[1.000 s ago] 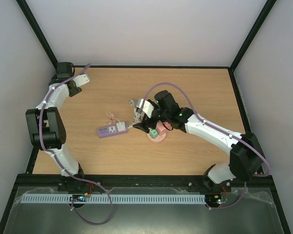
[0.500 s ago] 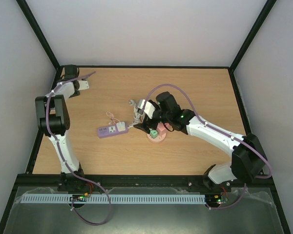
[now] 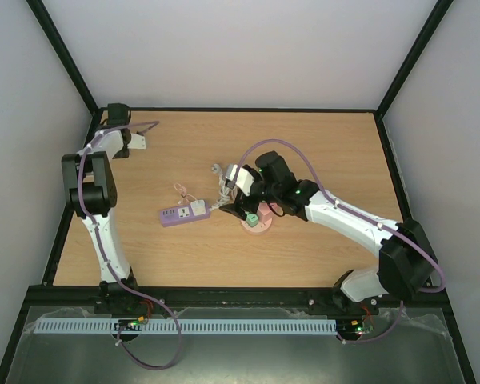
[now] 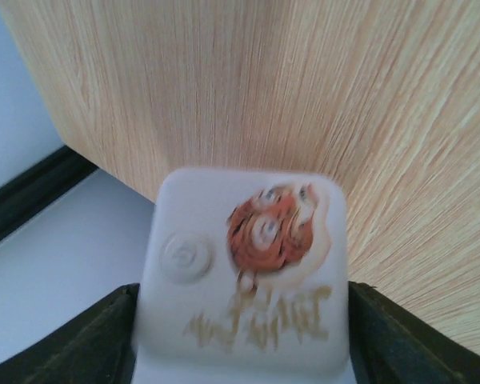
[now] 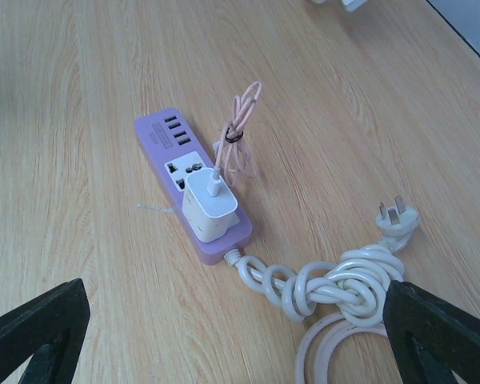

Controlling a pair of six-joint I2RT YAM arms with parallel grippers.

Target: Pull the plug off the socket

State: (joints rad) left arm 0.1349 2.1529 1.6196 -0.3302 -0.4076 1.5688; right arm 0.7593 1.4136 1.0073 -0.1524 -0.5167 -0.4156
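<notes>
A pale pink object sits mid-table with a green block on top. My right gripper hovers just left of and above it. In the right wrist view the right gripper is open wide and empty; the pale pink object and green block are hidden there, and the lilac power strip and its white cord show. My left gripper is at the back left corner, shut on a white square block with an orange print, held between dark fingers.
A lilac power strip lies left of the pale pink object, with a white charger plugged in. Its knotted white cord ends in a loose wall plug. The table's back left edge is beside the left gripper.
The left arm has shifted slightly in the back left corner with the white block. The right gripper has shifted slightly right, closer over the pale pink object.
</notes>
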